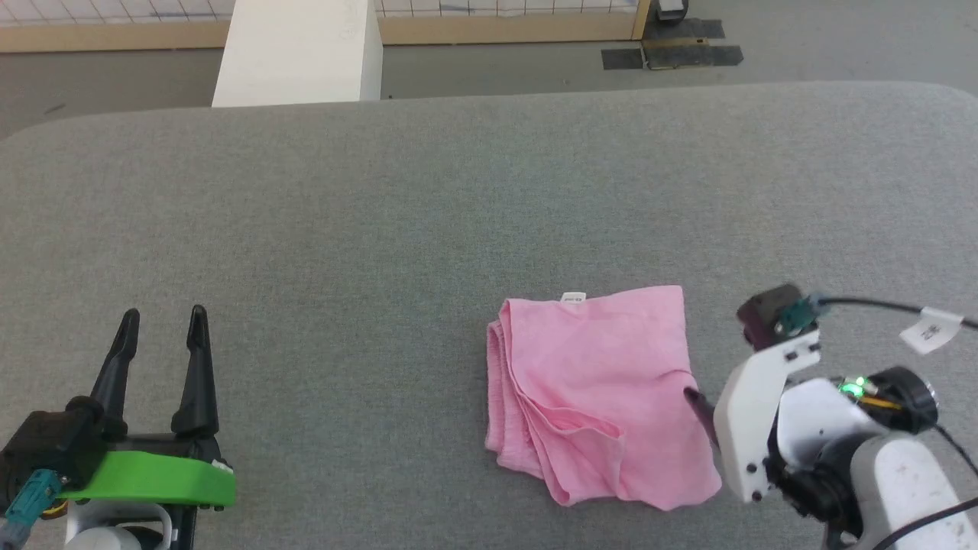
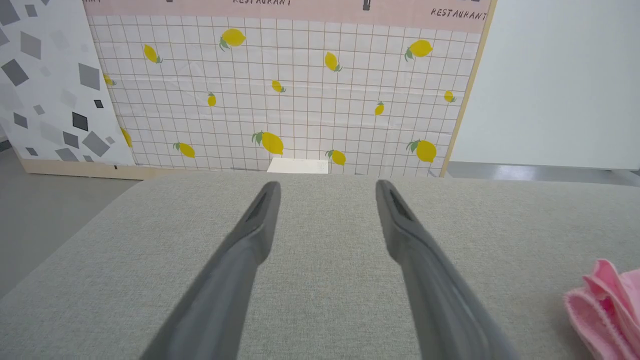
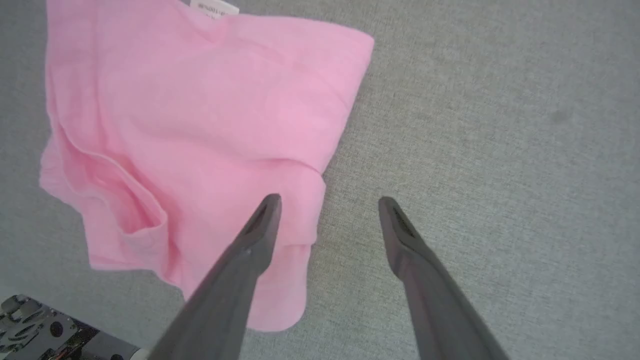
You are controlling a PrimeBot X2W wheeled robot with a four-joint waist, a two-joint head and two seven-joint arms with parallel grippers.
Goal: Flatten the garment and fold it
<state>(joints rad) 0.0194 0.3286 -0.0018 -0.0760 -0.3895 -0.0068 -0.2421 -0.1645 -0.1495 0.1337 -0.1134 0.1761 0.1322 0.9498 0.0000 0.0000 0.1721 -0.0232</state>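
The pink garment (image 1: 596, 389) is lying in a loose, uneven fold on the grey worktop (image 1: 382, 229), right of centre, its white label (image 1: 573, 297) at the far edge. The right gripper (image 3: 327, 202) is hanging open over its right edge, one finger above cloth and one above bare worktop, while the left gripper (image 1: 164, 317) is resting open, well apart. A pinch here is risking catching only the top layer, so pulling the fold open.
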